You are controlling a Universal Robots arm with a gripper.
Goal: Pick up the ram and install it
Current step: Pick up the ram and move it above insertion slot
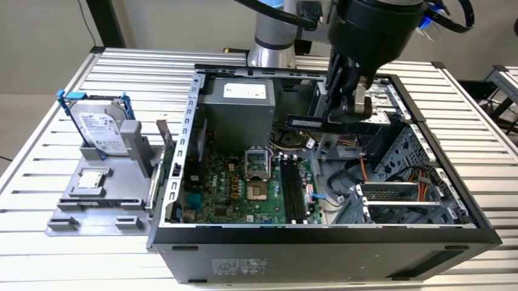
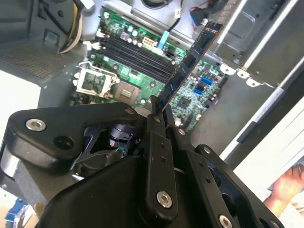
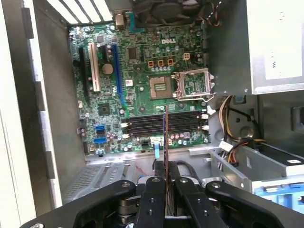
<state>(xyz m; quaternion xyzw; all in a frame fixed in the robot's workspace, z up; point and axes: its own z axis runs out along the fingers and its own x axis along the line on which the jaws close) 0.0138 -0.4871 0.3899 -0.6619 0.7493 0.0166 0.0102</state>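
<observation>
Several labels carry print too small to make out. A white label point(image 1: 244, 91) sits on the power supply point(image 1: 239, 115), another covers the face of the hard drive point(image 1: 101, 128), a pale sticker runs along the ram point(image 1: 312, 123), and a grey sticker point(image 1: 239, 265) is on the computer case point(image 1: 340, 251). In the first wrist view, a short white logo point(image 3: 169, 41) is printed on the motherboard point(image 3: 142, 76).

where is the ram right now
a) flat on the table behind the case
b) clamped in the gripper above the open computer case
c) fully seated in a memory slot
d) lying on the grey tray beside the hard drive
b: the gripper is shut on the middle of the ram, which hangs in the air over the motherboard of the open case, not yet in the memory slots.
</observation>
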